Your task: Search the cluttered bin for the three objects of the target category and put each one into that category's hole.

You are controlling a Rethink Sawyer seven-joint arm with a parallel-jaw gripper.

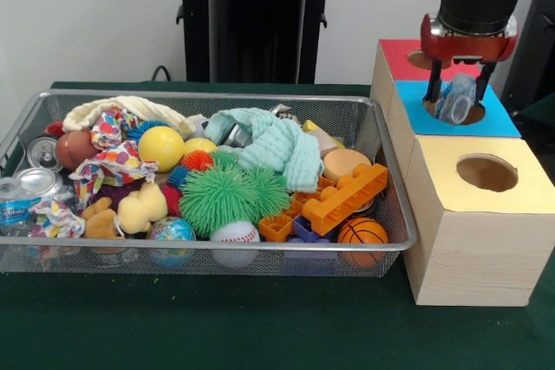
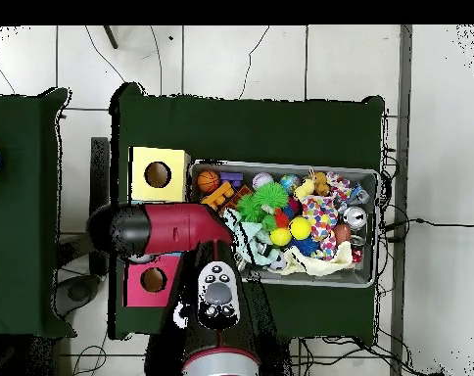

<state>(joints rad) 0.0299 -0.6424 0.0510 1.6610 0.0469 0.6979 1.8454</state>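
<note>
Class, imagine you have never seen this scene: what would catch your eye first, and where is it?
First, the gripper holding a clear bottle right over the blue-panel hole of the wooden box. Next, the wire basket left of the box in the front view, heaped with toys, a spiky green ball in its middle.

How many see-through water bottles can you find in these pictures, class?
2. One bottle sits in the hand over the blue-panel hole. One labelled bottle lies at the wire basket's left end in the front view. More may be hidden under the toys.
</note>
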